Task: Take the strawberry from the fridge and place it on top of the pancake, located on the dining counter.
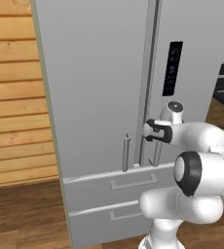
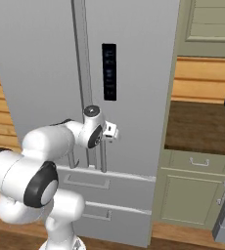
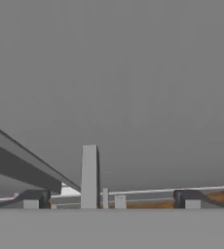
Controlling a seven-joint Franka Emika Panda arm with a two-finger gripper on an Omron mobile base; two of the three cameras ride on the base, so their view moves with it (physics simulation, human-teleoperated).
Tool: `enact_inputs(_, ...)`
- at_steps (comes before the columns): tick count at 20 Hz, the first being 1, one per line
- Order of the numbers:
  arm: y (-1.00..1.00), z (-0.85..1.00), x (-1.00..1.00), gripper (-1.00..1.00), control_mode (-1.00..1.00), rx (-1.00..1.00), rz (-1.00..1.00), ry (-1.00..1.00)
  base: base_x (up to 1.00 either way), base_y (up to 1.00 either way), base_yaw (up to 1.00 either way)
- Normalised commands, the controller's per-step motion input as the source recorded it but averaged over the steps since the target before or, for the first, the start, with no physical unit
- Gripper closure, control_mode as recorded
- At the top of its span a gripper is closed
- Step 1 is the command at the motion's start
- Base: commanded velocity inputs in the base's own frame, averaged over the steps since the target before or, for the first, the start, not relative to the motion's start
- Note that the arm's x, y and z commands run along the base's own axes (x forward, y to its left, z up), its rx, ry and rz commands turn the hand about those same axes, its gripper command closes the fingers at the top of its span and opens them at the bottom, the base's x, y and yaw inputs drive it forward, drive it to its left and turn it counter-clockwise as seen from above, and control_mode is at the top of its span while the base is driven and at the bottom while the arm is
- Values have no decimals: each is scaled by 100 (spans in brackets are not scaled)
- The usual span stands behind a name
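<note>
Tool (image 3: 111, 203) sits right up against the fridge (image 1: 94, 82) front, near the upper ends of the door handles. In the hand view we see its two dark fingertips (image 3: 32, 199) set wide apart, so the jaws are spread w/ nothing between them but a short handle end (image 3: 89, 176) standing closer to the left tip. A long bar (image 3: 21, 163) cuts diagonally across the left of that view; we can't tell which handle it belongs to.

From the left base view we see the dark wrist (image 1: 158, 131) level w/ the upper part of the right-door handle (image 1: 148, 82), which runs up along the seam between the two doors. Left-door handle (image 1: 126, 152) stands just beside it, apart from the tool. Both doors are shut. Two bottom drawers sit below; upper drawer (image 1: 119, 181) and lower drawer (image 1: 104, 214) are closed too, each w/ a flat pull.

Right door carries a dark control panel (image 2: 109, 72), above the tool and a bit to the right. Strawberry isn't visible w/ the doors shut, so we can't tell where it is inside.

Further out: wood-plank wall (image 1: 14, 97) left of the fridge, wood floor (image 1: 21, 219) below. Right of the fridge we see a brown table top (image 2: 202, 124) on pale green cabinets (image 2: 190, 195), w/ an upper cabinet (image 2: 207, 27) above it.
</note>
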Motion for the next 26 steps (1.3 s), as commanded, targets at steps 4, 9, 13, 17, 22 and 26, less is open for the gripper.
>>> enact_inputs(4,0,-21,0,100,-100,0,0,2,0,0,0)
enact_inputs(9,-11,-2,-41,100,-100,0,-2,0,0,0,0)
enact_inputs(13,-69,0,-85,100,-100,0,-6,0,0,0,0)
enact_inputs(17,-99,0,-100,100,-100,0,0,0,0,0,0)
enact_inputs(22,-83,0,-80,100,-100,7,0,-2,0,0,0)
enact_inputs(26,-7,37,-36,-100,-100,-1,0,-6,0,0,0)
